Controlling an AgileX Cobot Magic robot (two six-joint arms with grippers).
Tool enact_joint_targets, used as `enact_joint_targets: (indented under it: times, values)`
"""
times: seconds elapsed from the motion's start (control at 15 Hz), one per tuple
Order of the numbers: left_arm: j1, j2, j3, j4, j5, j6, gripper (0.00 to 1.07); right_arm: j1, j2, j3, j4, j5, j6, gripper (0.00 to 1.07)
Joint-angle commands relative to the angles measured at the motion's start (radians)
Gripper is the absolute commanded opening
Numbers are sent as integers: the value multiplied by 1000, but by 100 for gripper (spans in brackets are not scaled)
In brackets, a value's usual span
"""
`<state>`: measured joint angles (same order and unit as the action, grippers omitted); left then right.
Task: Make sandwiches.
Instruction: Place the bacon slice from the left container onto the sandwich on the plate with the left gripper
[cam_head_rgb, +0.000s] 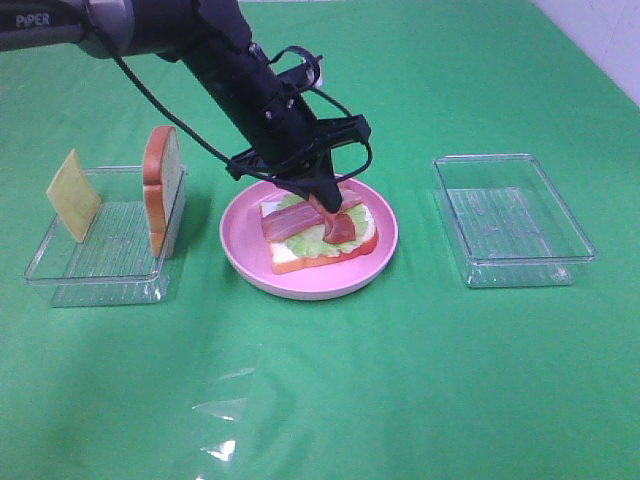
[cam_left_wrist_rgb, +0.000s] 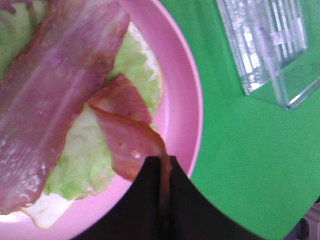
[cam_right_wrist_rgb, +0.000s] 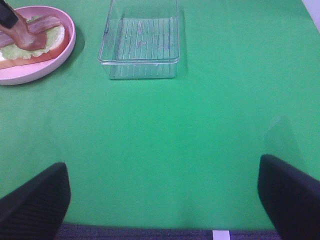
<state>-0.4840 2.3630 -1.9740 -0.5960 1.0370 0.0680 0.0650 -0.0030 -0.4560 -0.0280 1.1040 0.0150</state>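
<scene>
The sandwich stack (cam_head_rgb: 300, 252) lies on the round pink plate (cam_head_rgb: 385, 255): a white bread slice with orange-brown crust, green lettuce (cam_head_rgb: 320, 238) and one long bacon strip (cam_head_rgb: 285, 220). My left gripper (cam_head_rgb: 326, 205) is over the plate, shut on a second bacon strip (cam_head_rgb: 340, 226) whose lower end rests on the lettuce. In the left wrist view the gripper (cam_left_wrist_rgb: 161, 165) pinches that folded strip (cam_left_wrist_rgb: 127, 137) beside the long strip (cam_left_wrist_rgb: 55, 100) on the lettuce (cam_left_wrist_rgb: 82, 165). My right gripper (cam_right_wrist_rgb: 162, 205) is open and empty over bare green cloth, out of the high view.
A clear tray (cam_head_rgb: 95, 270) at the left holds an upright bread slice (cam_head_rgb: 162, 190) and a leaning yellow cheese square (cam_head_rgb: 72, 195). An empty clear tray (cam_head_rgb: 512, 220) stands at the right, also in the right wrist view (cam_right_wrist_rgb: 140, 45). The plate (cam_right_wrist_rgb: 55, 62) shows there too.
</scene>
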Motion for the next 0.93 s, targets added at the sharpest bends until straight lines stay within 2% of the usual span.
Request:
enact_joint_targets:
  times: [0.07, 0.2, 0.53, 0.6, 0.73, 0.8, 0.87, 0.93]
  values:
    - [10, 26, -5, 83, -14, -30, 0, -5, -26, 4, 2, -6, -9, 97]
    - [8, 24, -5, 153, -57, -35, 0, -5, -26, 4, 2, -6, -9, 97]
    - [8, 24, -5, 181, -58, -56, 2, -5, -26, 4, 2, -6, -9, 97]
    - [8, 24, -5, 183, -50, -82, 10, -5, -26, 4, 2, -6, -9, 97]
    - [8, 22, -5, 191, -40, -101, 36, -5, -26, 4, 2, -6, -9, 97]
    - [8, 11, -5, 216, -35, -101, 58, -5, -26, 4, 2, -6, -9, 97]
    - [8, 9, -8, 222, -35, -99, 90, -5, -26, 4, 2, -6, -9, 97]
    - [8, 4, -20, 228, -21, -97, 102, -5, -26, 4, 2, -6, -9, 97]
